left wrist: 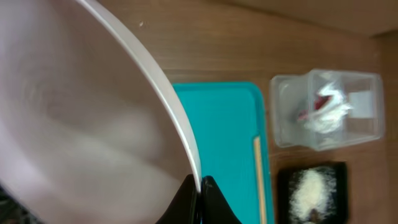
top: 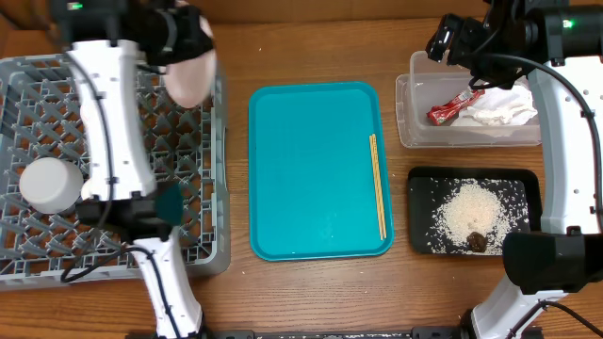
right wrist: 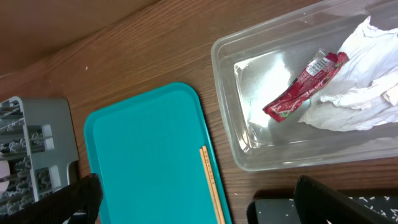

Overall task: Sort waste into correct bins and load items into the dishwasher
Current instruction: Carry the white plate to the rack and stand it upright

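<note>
Overhead: pale bowl (top: 191,77) is hanging over dish rack (top: 38,85), at its 1 o'clock corner.

Left wrist: left gripper (left wrist: 200,186) is pinching the bowl's rim.

Right wrist: right gripper (right wrist: 199,199) is gaping wide and empty. Clear tub (right wrist: 230,124) is lying at 2 o'clock, chopsticks (right wrist: 211,180) on teal tray (right wrist: 143,162).

Loading step. Next calls for lowering the bowl into the rack.

Teal tray (top: 301,141): middle free from above; chopsticks (top: 378,185) lie along its right side. Worktop (top: 311,47) strip behind the tray is open. Dish rack (top: 28,94): left arm (top: 104,113) slants across it, with the cup (top: 52,184) just left of the arm and the plate (top: 191,75) over the far right corner. Right arm (top: 565,141) overhangs the right ends of the clear tub (top: 405,113) and black tray (top: 424,179).
</note>
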Motion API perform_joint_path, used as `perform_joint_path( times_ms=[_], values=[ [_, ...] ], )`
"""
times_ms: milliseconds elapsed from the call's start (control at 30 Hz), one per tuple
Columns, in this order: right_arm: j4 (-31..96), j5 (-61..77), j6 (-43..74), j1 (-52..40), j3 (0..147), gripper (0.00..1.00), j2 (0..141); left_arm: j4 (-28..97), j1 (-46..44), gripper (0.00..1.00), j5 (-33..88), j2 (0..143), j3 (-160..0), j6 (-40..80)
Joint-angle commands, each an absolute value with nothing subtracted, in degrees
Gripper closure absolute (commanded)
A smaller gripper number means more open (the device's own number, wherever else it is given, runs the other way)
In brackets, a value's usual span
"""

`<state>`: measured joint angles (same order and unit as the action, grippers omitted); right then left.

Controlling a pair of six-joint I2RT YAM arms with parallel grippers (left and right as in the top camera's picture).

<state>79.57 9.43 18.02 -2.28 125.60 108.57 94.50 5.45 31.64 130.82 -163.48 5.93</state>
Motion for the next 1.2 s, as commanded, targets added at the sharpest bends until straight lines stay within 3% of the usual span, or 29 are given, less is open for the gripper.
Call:
perform_joint_path(
  times_ms=[0, 200, 833, 1167],
  values=[
    [79.35, 9.02, 18.41, -2.13, 125.97, 0.00, 107.48, 93.32, 9.98, 0.96, 50.87, 129.69, -160.11, -1.15],
    [79.37, 9.02, 18.41, -2.13, 125.97, 0.00, 107.48, 92.79, 13.65, 0.96, 65.80, 129.69, -153.64, -9.54],
    [79.37, 9.02, 18.41, -2.13, 125.97, 0.00, 107.48, 93.62, 15.94, 0.96, 57.25, 130.02, -147.35, -12.71],
    [79.37, 9.02, 18.41, -2.13, 125.97, 0.00, 107.48, 95.26, 15.73, 0.96, 59.37, 130.06, -142.12, -18.74]
  ],
)
